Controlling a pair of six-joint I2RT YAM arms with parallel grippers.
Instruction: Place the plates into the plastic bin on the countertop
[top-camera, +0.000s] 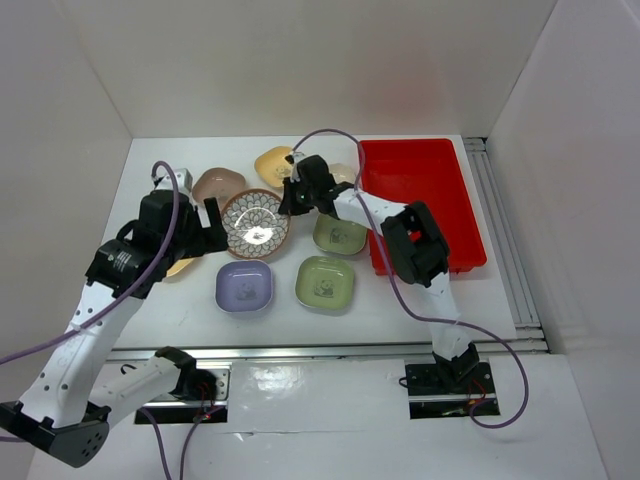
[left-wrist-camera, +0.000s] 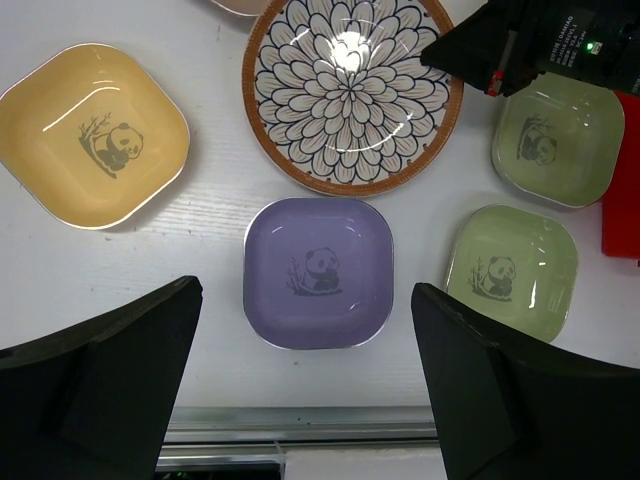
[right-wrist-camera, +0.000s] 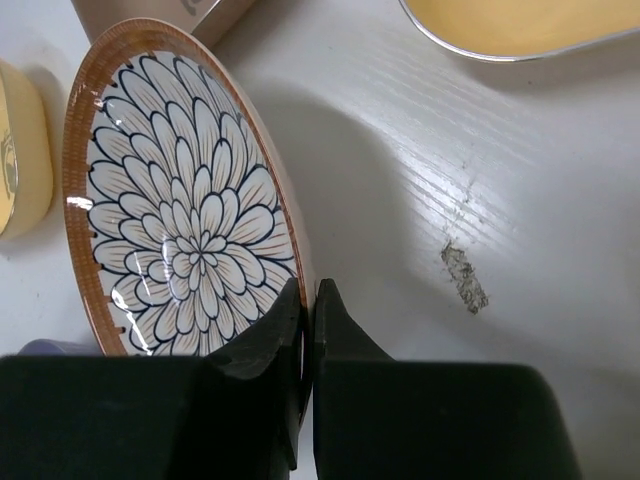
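Observation:
The round brown-rimmed patterned plate (top-camera: 255, 225) lies left of centre on the white countertop (top-camera: 180, 300). My right gripper (top-camera: 291, 200) is shut on its right rim; in the right wrist view the fingers (right-wrist-camera: 308, 295) pinch the edge of the plate (right-wrist-camera: 180, 210), which looks tilted. My left gripper (top-camera: 213, 228) is open and empty, above the lavender dish (left-wrist-camera: 318, 272), which shows between the fingertips. The red bin (top-camera: 420, 190) stands at the right, with no plates inside. Small dishes lie around: lavender (top-camera: 245, 287), two green (top-camera: 340, 235) (top-camera: 325, 283), yellow (top-camera: 275, 160), brown-pink (top-camera: 218, 183).
Another yellow dish (left-wrist-camera: 92, 135) lies left of the round plate, partly under my left arm in the top view. A cream dish (top-camera: 345, 172) is partly hidden behind my right arm. White walls enclose three sides. A metal rail (top-camera: 505, 240) runs right of the bin.

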